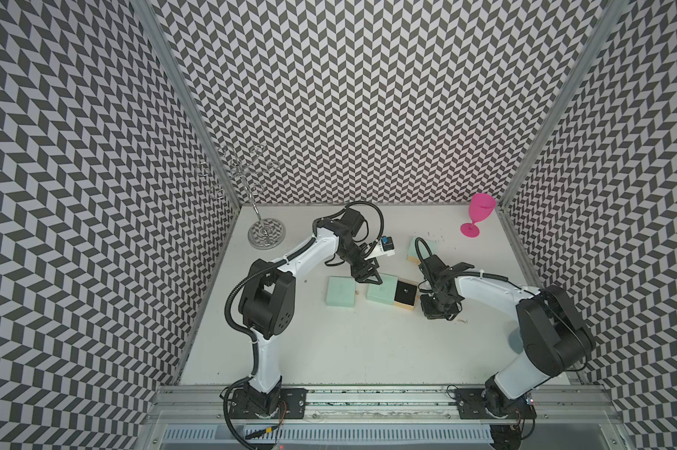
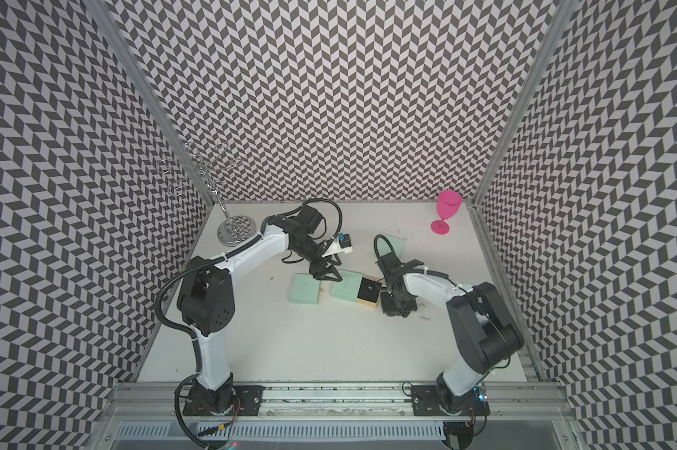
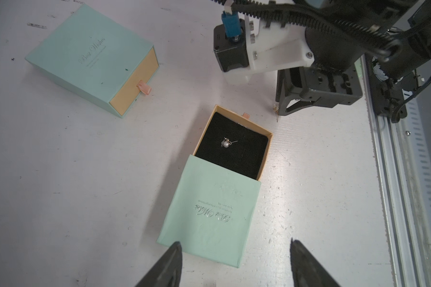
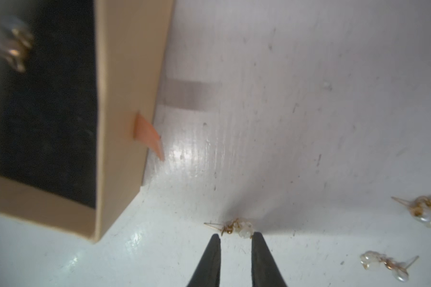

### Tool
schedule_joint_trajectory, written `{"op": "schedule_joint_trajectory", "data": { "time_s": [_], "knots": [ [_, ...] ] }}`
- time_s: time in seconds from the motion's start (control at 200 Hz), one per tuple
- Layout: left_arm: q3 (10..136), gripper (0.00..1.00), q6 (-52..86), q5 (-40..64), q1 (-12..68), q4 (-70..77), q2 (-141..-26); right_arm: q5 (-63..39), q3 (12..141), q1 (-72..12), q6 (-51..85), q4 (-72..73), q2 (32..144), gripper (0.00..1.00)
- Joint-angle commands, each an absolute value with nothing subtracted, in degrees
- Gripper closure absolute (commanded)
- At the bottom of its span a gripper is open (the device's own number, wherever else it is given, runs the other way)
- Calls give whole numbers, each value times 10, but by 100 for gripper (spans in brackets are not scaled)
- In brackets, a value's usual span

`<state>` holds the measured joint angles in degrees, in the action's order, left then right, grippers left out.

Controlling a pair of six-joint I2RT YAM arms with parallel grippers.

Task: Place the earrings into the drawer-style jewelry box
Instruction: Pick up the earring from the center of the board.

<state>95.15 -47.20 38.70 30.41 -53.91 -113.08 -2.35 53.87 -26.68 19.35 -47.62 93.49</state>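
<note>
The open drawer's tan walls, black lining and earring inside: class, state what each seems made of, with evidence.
Tan drawer walls: probably matt cardboard; thin, sharp edges. Black lining: felt or foam; dull, fuzzy. Small earring: glossy pearl-like bead, glinting wire, likely metal.

Drawer (image 3: 234,164) mouth seemingly free from above

Robot lab, enclosed test cell. Three walls (image 1: 368,97) papered in black-and-white chevron, framed by bare aluminium posts (image 1: 188,97). Plain white table (image 1: 368,350), scuffed. Left arm (image 1: 266,296) and right arm (image 1: 485,284) bolted to an aluminium rail (image 1: 368,403) at the front edge. Slotted cable duct (image 1: 329,432) below it, with loose wiring.
</note>
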Motion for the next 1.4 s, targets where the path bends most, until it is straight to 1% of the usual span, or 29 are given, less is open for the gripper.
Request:
{"op": "schedule_joint_trajectory", "data": {
  "time_s": [0.0, 0.18, 0.401, 0.621, 1.117, 1.392],
  "knots": [
    [947, 30, -476, 394, 308, -535, -1105, -5, 550, -270, 187, -469, 944, 77],
    [947, 30, -476, 393, 307, -534, -1107, -7, 546, -271, 184, -463, 950, 78],
    [949, 30, -476, 393, 307, -535, -1107, -15, 545, -270, 185, -457, 951, 85],
    [949, 30, -477, 392, 307, -534, -1107, -8, 554, -270, 184, -468, 933, 88],
    [949, 30, -476, 392, 308, -533, -1105, -7, 581, -270, 184, -495, 909, 90],
    [942, 30, -476, 393, 308, -528, -1106, -22, 635, -271, 176, -527, 896, 90]
  ]
}}
